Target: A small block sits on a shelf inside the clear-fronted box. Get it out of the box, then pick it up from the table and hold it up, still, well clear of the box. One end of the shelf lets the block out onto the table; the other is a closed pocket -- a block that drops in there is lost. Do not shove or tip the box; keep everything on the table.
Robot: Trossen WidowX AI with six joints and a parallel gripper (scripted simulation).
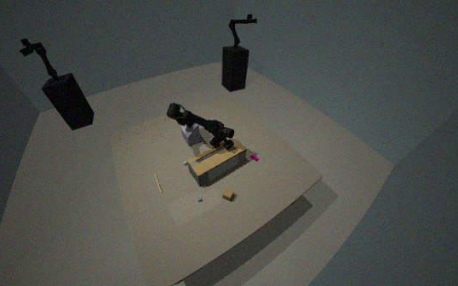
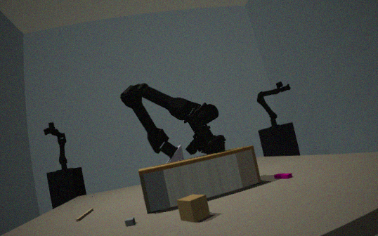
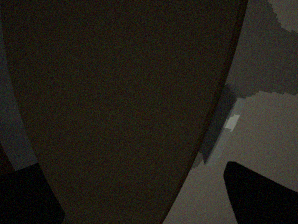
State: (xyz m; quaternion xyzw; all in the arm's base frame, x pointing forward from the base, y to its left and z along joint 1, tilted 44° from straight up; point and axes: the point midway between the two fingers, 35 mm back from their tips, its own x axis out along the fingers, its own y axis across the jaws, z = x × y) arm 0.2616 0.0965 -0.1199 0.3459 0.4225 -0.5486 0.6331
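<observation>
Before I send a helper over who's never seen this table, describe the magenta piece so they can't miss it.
Find the long box with the wooden top. Just beyond its end farther from the thin stick, a small flat piece lies on the table. It alone is bright magenta.

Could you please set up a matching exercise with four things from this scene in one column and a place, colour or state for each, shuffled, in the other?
1. gripper
2. box
3. wooden cube
4. thin stick

A. pale yellow, lying flat on the table
B. open, nothing between its fingers
C. clear-fronted, under the gripper
D. on the table, in front of the box

Pairs: 1-B, 2-C, 3-D, 4-A
</observation>
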